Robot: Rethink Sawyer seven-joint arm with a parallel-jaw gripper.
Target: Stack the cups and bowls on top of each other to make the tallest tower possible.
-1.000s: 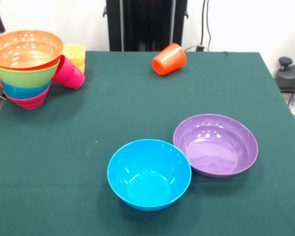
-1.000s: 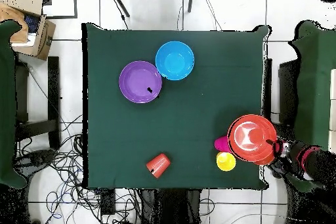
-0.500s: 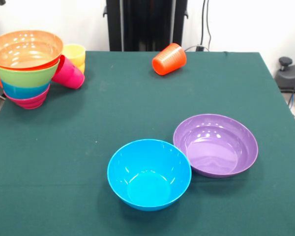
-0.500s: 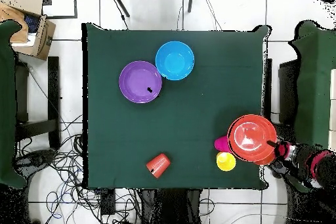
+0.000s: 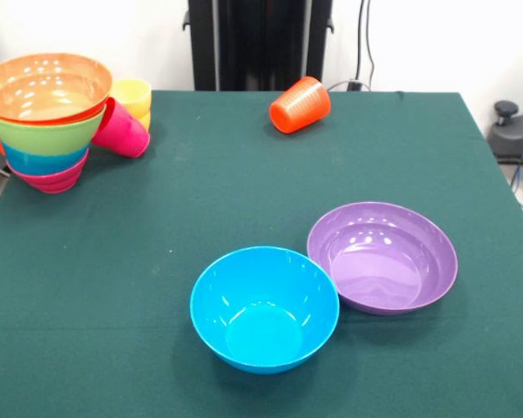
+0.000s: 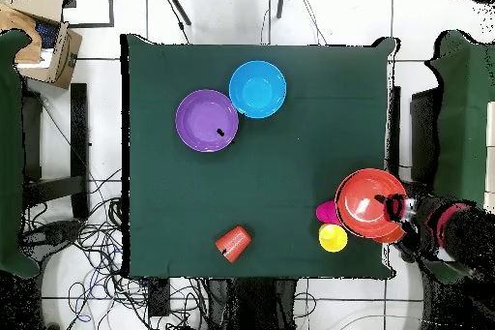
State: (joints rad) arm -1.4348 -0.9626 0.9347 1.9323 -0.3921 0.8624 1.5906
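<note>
Tower [image 5: 45, 122]: a pile of glossy round plastic bowls nested one in another, standing at a corner of the green-clothed table [image 5: 244, 183]. From the top down: large orange bowl [image 5: 45, 85], lime green bowl [image 5: 44, 135], a blue layer, a magenta bowl at the base. It leans slightly and overhangs the table edge in the overhead view.

Loose pieces:
- Red-pink ridged plastic cup [image 5: 120, 129], tipped on its side, touching the tower's flank.
- Yellow ridged cup [image 5: 132, 96], upright, just behind the pink one.
- Orange ridged cup [image 5: 300, 104], on its side, well apart near the far edge.
- Opaque blue bowl [image 5: 264, 306] and shallow purple bowl [image 5: 383, 256], rims touching, near the front.

Gripper [image 6: 404, 222]: shows only in the overhead view, as dark shapes at the tower's outer rim; I cannot tell how it is set or whether it has hold of anything.

Handling, as judgement: bowls look light, stiff and slick (glossy walls give little friction), so a pinch across the thin rim seems the sensible hold. The blue bowl is deep enough to nest; the purple one is flatter and may sit loosely. The ridged cups should grip better on their walls, but the two lying down may roll when touched.

Writing or brands: none legible on any piece.
</note>
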